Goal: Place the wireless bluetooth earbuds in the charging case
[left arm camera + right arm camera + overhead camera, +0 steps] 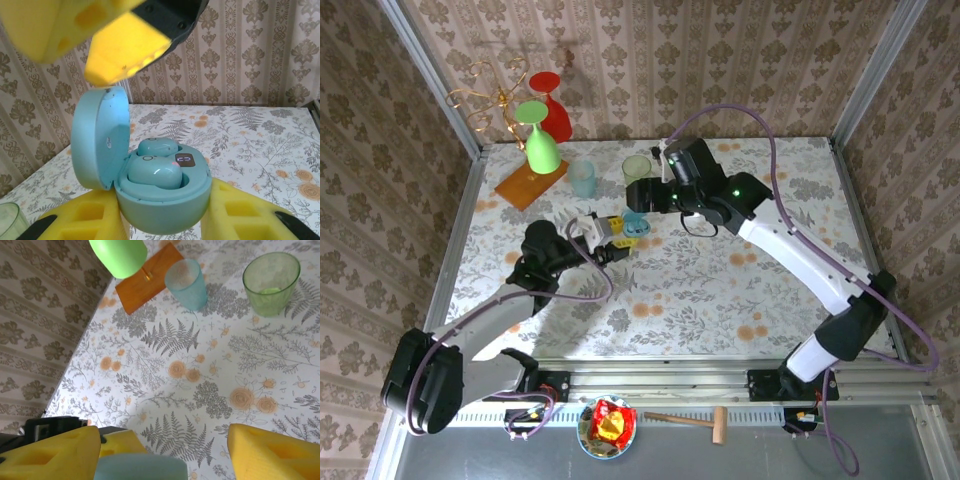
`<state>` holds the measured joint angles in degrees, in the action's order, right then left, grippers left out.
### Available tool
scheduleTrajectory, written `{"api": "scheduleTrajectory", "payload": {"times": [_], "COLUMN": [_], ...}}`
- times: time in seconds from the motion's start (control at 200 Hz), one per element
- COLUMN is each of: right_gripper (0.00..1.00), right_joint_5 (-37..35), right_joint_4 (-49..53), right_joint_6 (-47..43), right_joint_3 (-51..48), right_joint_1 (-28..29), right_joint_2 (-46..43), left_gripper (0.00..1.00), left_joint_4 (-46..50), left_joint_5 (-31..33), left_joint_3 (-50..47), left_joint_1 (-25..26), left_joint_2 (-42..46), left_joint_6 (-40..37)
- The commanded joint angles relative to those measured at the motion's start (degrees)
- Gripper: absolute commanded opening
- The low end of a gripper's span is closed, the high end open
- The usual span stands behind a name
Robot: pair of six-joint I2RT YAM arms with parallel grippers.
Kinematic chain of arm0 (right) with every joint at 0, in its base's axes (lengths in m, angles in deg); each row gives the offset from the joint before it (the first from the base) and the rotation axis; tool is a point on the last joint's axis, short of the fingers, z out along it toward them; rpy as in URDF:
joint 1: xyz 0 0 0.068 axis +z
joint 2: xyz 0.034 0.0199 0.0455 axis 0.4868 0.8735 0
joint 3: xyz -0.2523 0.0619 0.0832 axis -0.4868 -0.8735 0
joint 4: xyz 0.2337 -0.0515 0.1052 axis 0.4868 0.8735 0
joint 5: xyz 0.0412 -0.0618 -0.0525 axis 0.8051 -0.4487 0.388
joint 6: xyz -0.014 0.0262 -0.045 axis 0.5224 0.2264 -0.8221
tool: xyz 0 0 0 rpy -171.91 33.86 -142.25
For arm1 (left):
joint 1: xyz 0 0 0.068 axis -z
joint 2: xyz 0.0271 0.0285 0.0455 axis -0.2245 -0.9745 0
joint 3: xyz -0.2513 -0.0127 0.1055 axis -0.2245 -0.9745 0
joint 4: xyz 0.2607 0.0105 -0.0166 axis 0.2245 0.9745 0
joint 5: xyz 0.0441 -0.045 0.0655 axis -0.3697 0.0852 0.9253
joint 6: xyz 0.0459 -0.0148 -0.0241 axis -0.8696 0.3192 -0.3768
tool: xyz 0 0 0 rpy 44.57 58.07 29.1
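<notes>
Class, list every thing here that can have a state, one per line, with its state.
charging case: lid open
earbuds: both seated in the charging case
left gripper: shut on the charging case
right gripper: open, above the charging case
green cup: upright
blue cup: upright

Charging case (pixel 165 212), held in the left gripper (pixel 165 222): smooth, glossy pale-blue plastic, earbuds (pixel 152 173) inside alike. Gripper pads (pixel 82 220) either side of it: matt yellow, foam-like.

The earbuds (pixel 154 173) and charging case (pixel 165 212) are pale blue, the pads (pixel 240 220) of the left claw (pixel 165 225) yellow; grey ferns and orange flowers pattern the bench (pixel 260 145).
</notes>
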<state>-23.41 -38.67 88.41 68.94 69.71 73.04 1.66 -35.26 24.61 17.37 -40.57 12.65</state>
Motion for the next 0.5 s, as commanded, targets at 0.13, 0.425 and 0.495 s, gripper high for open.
{"api": "scheduleTrajectory", "payload": {"times": [0.13, 0.425, 0.495], "right_gripper": [0.68, 0.68, 0.68], "right_joint_5": [4.6, 4.7, 4.4], "right_joint_4": [6.5, 6.9, 5.7], "right_joint_6": [-3.1, -3.1, -2.2], "right_joint_3": [5.1, -0.2, -1.8], "right_joint_1": [-0.4, -0.3, -0.4], "right_joint_2": [4.2, 0.0, -2.0], "left_gripper": [0.25, 0.25, 0.25], "left_joint_4": [0.8, -0.8, -2.1], "left_joint_5": [1.0, 2.9, 2.6], "left_joint_3": [-0.7, -0.2, -0.2], "left_joint_1": [0.4, 0.2, 0.2], "left_joint_2": [2.7, 1.7, 0.9], "left_joint_6": [-1.7, -0.1, 0.5]}}
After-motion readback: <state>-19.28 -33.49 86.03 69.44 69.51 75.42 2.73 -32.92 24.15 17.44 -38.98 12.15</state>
